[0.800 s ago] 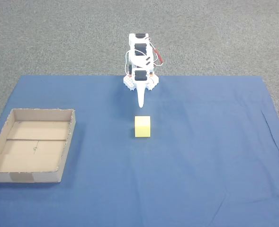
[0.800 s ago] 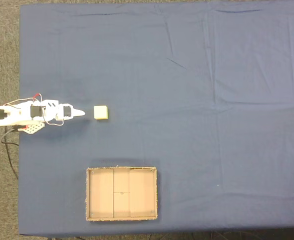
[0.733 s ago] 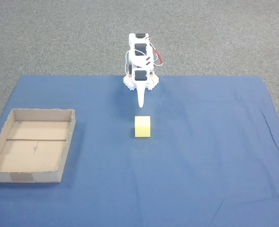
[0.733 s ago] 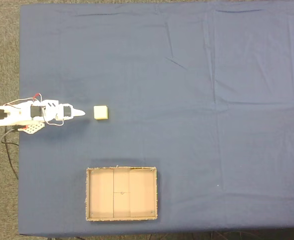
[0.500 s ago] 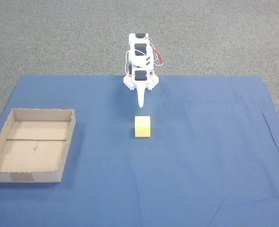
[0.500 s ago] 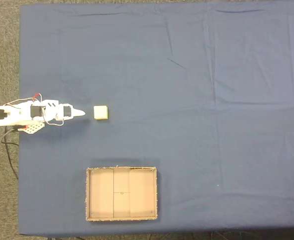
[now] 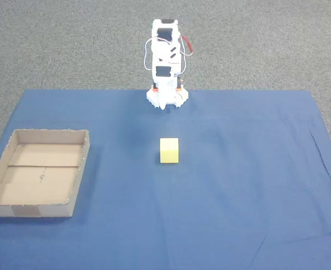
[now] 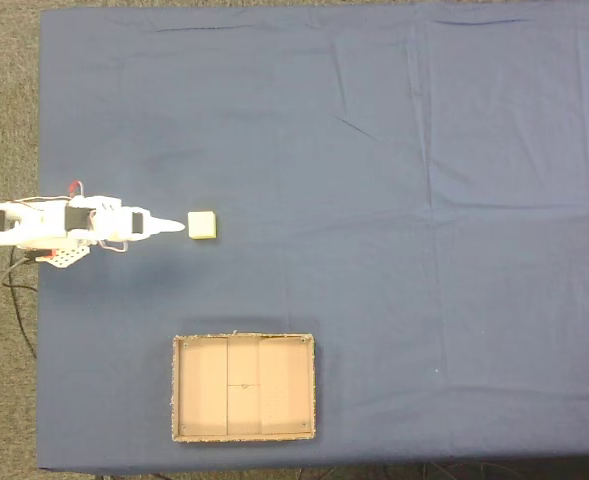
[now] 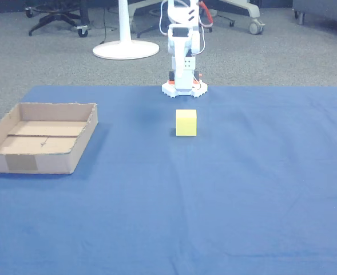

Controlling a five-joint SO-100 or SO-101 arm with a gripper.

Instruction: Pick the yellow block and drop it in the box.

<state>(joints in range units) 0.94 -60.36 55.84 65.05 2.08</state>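
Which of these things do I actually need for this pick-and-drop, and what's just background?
For the job: yellow block; cardboard box; gripper.
Just there: blue cloth; grey carpet; white round stand base; chair casters.

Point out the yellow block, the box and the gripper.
yellow block (image 7: 169,151): a fixed view, front face.
box (image 8: 244,437): a fixed view, lower wall.
gripper (image 8: 177,226): a fixed view, fingertips.

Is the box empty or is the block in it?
Empty. The box shows only its bare cardboard floor with a seam, and the block sits apart on the blue cloth, near the end effector.
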